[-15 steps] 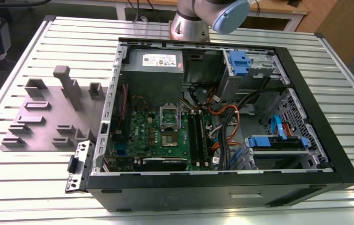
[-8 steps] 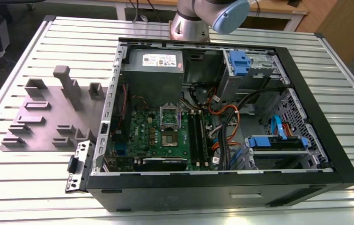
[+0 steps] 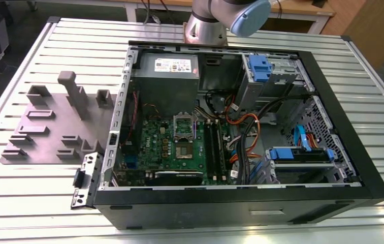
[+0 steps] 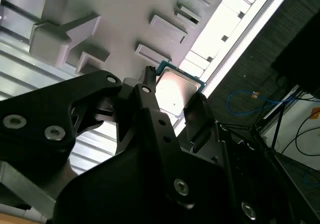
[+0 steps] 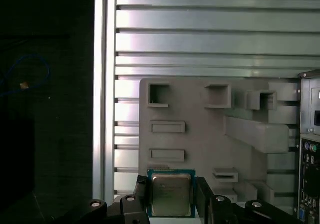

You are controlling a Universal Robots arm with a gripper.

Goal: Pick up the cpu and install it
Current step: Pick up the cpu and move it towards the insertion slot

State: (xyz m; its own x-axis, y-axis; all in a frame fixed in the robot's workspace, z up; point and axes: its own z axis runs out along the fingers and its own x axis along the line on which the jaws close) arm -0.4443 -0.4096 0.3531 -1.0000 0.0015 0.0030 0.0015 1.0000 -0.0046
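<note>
- Ribbed aluminium counter (image 3: 29, 46) runs under everything in the exterior view. It carries one open computer case (image 3: 354, 178) and one grey plate (image 3: 43, 137) of upright blocks, just beside the case on the exterior view's left. One arm (image 3: 209, 25) rises behind the case. Inside the case lies one green circuit board (image 3: 168, 147) bearing one silver bracket frame (image 3: 184, 123).
- In the first wrist view, the one cpu (image 5: 171, 194) sits between the two black fingers (image 5: 141, 194) of the gripper (image 5: 172, 186). The fingers press on two opposite edges and pinch it. Its pale metal top faces the camera, and being square it has no long axis to speak of. The grey plate lies behind it and an edge of the case shows to one side, so I judge the cpu to be over the plate, not over the board.
- In the second wrist view, the cpu appears at a slant with its green rim visible, clamped in the gripper and apparently lifted clear of the plate.
</note>
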